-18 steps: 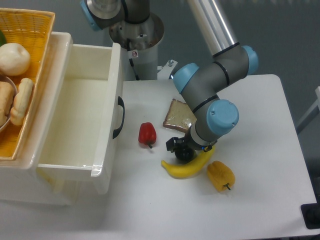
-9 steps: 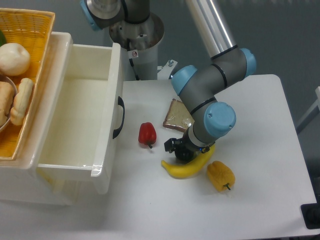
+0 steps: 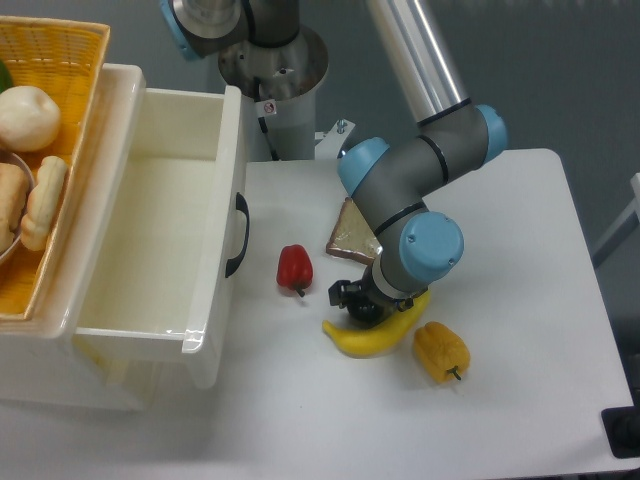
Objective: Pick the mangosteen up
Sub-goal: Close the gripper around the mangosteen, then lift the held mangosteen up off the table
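Note:
My gripper (image 3: 356,301) hangs under the arm's blue wrist, low over the table just above the yellow banana (image 3: 375,334). Only its black tip shows. A dark rounded shape (image 3: 366,311) sits at the gripper tip against the banana's upper edge; it looks like the mangosteen, mostly hidden by the wrist. No green stem shows. I cannot tell whether the jaws are open, shut, or around the fruit.
A red pepper (image 3: 294,268) lies left of the gripper. A yellow pepper (image 3: 441,351) lies to the lower right. A bread slice (image 3: 352,236) is partly under the arm. The open white drawer (image 3: 215,240) and a yellow basket (image 3: 55,60) stand at the left.
The arm's wrist has shifted slightly to the left and down, with the gripper tip staying by the banana. The fruits have not moved.

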